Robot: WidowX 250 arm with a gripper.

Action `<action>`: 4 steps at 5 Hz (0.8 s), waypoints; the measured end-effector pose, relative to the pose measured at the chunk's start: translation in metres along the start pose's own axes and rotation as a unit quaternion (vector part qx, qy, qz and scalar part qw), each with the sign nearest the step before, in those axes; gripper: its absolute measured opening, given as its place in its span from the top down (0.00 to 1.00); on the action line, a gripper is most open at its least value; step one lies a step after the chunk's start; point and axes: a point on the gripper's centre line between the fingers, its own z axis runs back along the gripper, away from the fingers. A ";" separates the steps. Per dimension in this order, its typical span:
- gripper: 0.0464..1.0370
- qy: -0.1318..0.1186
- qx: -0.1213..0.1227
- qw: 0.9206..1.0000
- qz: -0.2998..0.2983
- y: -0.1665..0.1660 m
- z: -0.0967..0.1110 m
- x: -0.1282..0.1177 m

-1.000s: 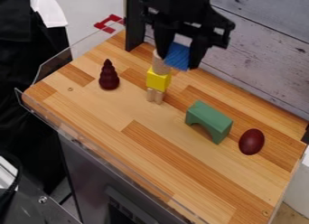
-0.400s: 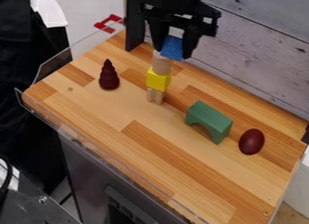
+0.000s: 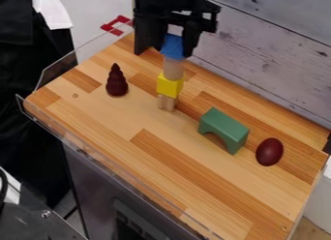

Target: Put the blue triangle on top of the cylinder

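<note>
Blue triangle (image 3: 173, 44) is clasped by the claw (image 3: 173, 50) over the cylinder (image 3: 173, 68), upper centre, yellow block (image 3: 169, 85) beneath. Maroon cone (image 3: 117, 82) stands upper left; green arch (image 3: 223, 127) and maroon egg (image 3: 269, 152), right of centre.

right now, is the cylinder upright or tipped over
Upright: the cylinder stands on end on the yellow block, its sides running up toward the blue triangle in the gripper.

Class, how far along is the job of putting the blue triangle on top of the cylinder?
Lined up: the blue triangle appears directly above the cylinder, which stands on the yellow block. In hand: the gripper has the triangle between its fingers; whether it bears on the cylinder, I cannot tell. Left: probably settling, then release.
</note>
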 end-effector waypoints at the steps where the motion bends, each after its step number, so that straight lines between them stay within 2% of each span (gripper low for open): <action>1: 0.48 0.004 0.001 1.000 0.001 0.000 -0.005 0.000; 3: 0.48 0.015 0.001 1.000 0.003 0.000 -0.018 0.003; 4: 0.48 0.012 -0.002 1.000 0.005 -0.001 -0.019 0.005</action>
